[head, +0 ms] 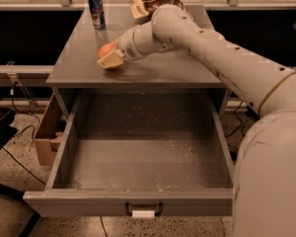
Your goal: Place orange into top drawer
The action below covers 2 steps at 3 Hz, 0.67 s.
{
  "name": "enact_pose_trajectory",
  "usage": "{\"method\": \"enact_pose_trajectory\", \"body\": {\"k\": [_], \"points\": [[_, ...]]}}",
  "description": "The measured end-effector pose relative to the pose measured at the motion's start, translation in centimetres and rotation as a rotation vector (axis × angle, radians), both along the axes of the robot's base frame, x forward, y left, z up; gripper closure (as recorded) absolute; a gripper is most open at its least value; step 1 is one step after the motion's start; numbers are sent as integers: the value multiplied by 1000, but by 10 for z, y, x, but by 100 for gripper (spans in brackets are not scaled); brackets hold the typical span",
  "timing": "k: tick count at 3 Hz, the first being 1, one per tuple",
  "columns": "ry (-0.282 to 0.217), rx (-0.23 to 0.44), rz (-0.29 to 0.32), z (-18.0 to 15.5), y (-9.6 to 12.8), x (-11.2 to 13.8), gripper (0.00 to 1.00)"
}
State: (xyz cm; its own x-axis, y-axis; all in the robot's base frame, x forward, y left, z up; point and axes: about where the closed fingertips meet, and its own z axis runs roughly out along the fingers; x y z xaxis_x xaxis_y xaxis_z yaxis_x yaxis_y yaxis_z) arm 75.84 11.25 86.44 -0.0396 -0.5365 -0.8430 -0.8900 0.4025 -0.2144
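Observation:
The orange [106,50] is a round bright fruit on the grey cabinet top [153,70], left of centre. My gripper [110,59] reaches in from the right and sits down around the orange, its pale fingers [111,61] in front of and beside the fruit, which is partly hidden by them. The top drawer [138,157] is pulled wide open below the cabinet top, with a speckled grey floor, a small black handle [143,210] and a white tag [142,214] on its front. The drawer holds nothing.
A dark drink can [96,10] stands at the back left of the cabinet top. A brown snack bag [144,5] lies at the back centre. A cardboard box [47,132] sits on the floor to the left. My arm [227,63] crosses the right side.

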Motion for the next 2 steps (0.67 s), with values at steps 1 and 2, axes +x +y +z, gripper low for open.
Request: {"method": "enact_pose_trajectory", "body": {"k": [1,2], "points": [[-15,-21,-4,9,-3,-7,100],[-46,-26,-55,38,-24,-31,100]]}}
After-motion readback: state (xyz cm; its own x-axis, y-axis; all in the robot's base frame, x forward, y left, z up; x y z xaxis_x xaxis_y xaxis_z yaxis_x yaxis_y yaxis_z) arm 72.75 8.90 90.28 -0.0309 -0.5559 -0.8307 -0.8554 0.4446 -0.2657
